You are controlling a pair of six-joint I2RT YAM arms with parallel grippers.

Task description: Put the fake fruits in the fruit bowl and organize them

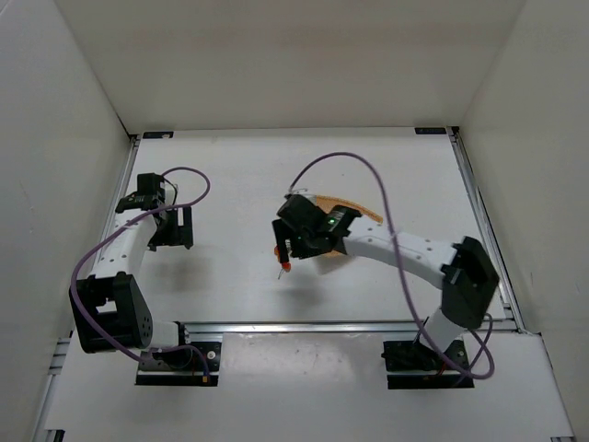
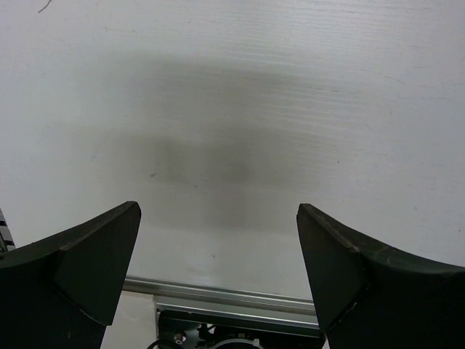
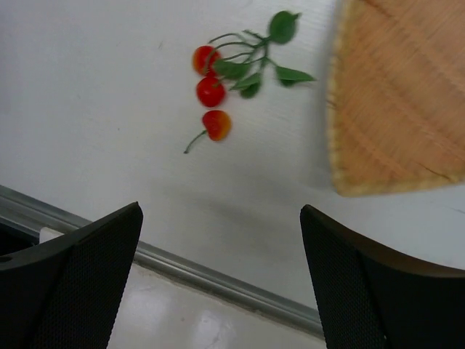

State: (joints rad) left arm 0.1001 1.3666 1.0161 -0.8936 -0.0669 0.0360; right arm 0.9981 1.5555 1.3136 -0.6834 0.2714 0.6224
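The fake fruits (image 3: pixel 211 91) are a small sprig of three red berries with green leaves, lying on the white table just left of the fruit bowl (image 3: pixel 399 94), a tan woven basket. In the top view the berries (image 1: pixel 286 267) peek out below my right gripper (image 1: pixel 285 247), and the fruit bowl (image 1: pixel 354 207) is mostly hidden under the right arm. My right gripper (image 3: pixel 219 211) hangs open above the table, short of the sprig, with nothing between its fingers. My left gripper (image 2: pixel 218 209) is open and empty over bare table at the left (image 1: pixel 172 239).
An aluminium rail (image 1: pixel 304 326) runs along the near edge of the table, close below both grippers. White walls enclose the table on the left, back and right. A purple cable (image 1: pixel 350 158) loops above the right arm.
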